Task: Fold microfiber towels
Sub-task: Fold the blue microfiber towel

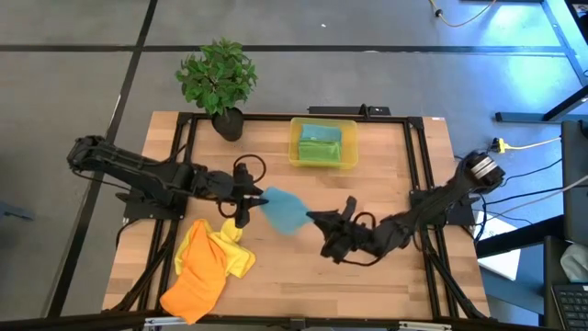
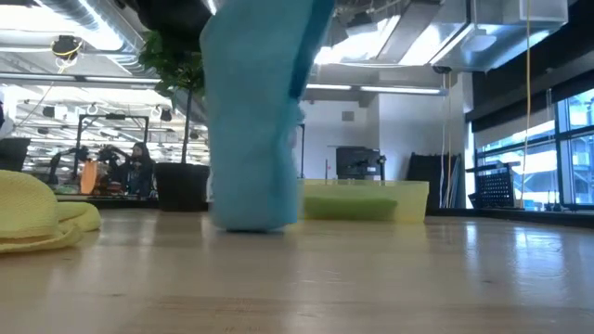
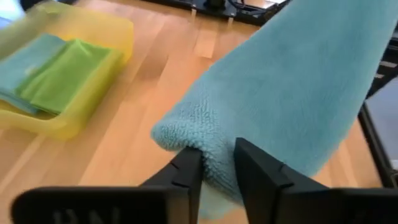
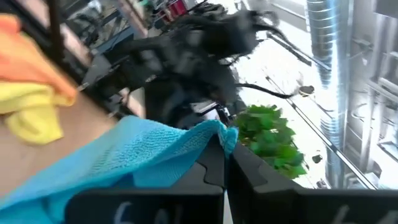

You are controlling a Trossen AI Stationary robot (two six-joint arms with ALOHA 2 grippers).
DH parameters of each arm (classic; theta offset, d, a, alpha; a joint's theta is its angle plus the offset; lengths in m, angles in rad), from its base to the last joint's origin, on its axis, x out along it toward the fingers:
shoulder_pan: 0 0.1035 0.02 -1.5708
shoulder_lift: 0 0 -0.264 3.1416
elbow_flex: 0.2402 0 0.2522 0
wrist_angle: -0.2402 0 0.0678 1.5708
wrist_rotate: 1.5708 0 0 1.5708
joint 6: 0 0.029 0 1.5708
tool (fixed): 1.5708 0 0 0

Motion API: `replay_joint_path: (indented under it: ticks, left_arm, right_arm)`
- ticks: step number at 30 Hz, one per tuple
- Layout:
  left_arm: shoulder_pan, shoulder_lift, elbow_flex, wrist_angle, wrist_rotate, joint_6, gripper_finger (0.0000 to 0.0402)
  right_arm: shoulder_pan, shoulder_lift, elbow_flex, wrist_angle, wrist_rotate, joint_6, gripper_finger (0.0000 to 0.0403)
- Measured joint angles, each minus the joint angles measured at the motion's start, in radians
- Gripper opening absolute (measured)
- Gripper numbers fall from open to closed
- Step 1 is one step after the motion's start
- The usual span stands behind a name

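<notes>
High view gives me the clearest read: a teal-blue microfiber towel (image 1: 283, 211) hangs stretched between my two arms above the middle of the wooden desk (image 1: 386, 276). My left tool (image 1: 246, 198) has one edge of it between its fingers, which look slightly parted around the bunched pile in the left wrist view. My right tool (image 1: 323, 221) is clamped shut on the opposite edge.

As for progress, I judge it partly done. A translucent yellow plastic bin (image 1: 323, 143) at the far side of the desk already holds a folded green towel (image 3: 65, 74) and a folded teal one (image 3: 28, 62) side by side. Still to do, besides the towel in hand: a crumpled yellow towel (image 1: 220, 250) and an orange towel (image 1: 195, 290), heaped together near the front left corner.

Low view is partly blocked by the hanging teal cloth, and I can't tell whether its bottom edge touches the desk. Whether more towels lie beneath the heap is hidden. A leafy potted plant (image 1: 219, 81) stands at the far left corner.
</notes>
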Motion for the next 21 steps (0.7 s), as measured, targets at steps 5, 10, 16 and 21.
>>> replay_joint_path:
  ticks: [5,10,16,21]
  left_arm:
    - [-0.029,0.000,0.000,0.002,-0.062,0.012,0.0120]
    - [-0.053,0.000,0.000,0.056,-0.078,0.028,0.0136]
    - [-0.108,0.000,0.000,0.229,-0.070,0.099,0.0146]
    - [-0.146,0.010,0.000,0.369,-0.062,0.136,0.0157]
  right_arm:
    - [0.000,-0.100,0.002,-0.012,0.000,-0.016,0.0000]
    - [0.000,-0.181,0.036,-0.143,-0.029,0.006,0.0000]
    - [-0.010,-0.213,0.105,-0.464,-0.110,0.205,0.0000]
    - [-0.049,-0.212,0.168,-0.637,-0.164,0.357,0.0000]
